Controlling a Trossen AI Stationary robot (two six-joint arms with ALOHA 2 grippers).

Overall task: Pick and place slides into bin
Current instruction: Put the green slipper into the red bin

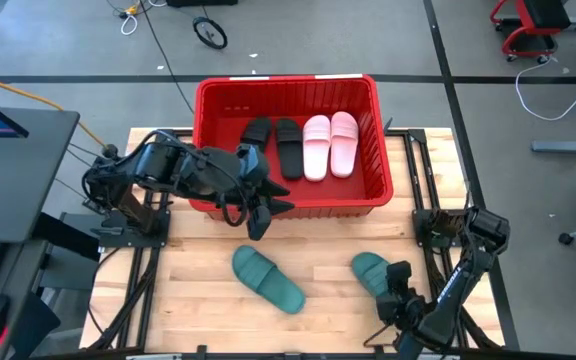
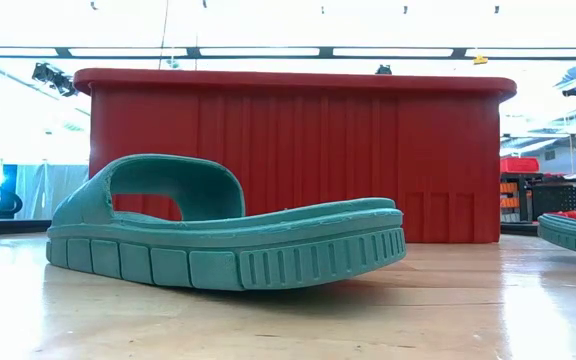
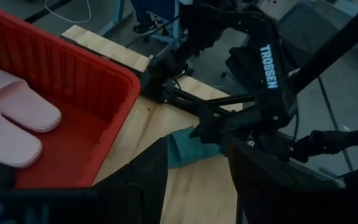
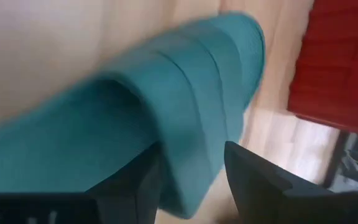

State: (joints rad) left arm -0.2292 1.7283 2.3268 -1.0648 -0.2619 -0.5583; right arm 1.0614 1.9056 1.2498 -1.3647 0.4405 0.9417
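The red bin (image 1: 289,140) sits at the far side of the wooden table (image 1: 188,285) and holds four slides side by side on its floor: two black (image 1: 273,145) and two pale pink (image 1: 329,143). Two teal slides lie on the table in front of the bin. The left teal slide (image 1: 267,278) lies in the open, well apart from both arms; in the low view it fills the foreground and hides much of the bin's near wall. The right teal slide (image 1: 372,272) is partly covered by the right gripper (image 1: 398,283); in the right wrist view the gripper's fingers (image 4: 253,183) are spread on either side of the slide's strap. The left gripper (image 1: 268,205) hangs over the bin's near rim, fingers parted and holding nothing.
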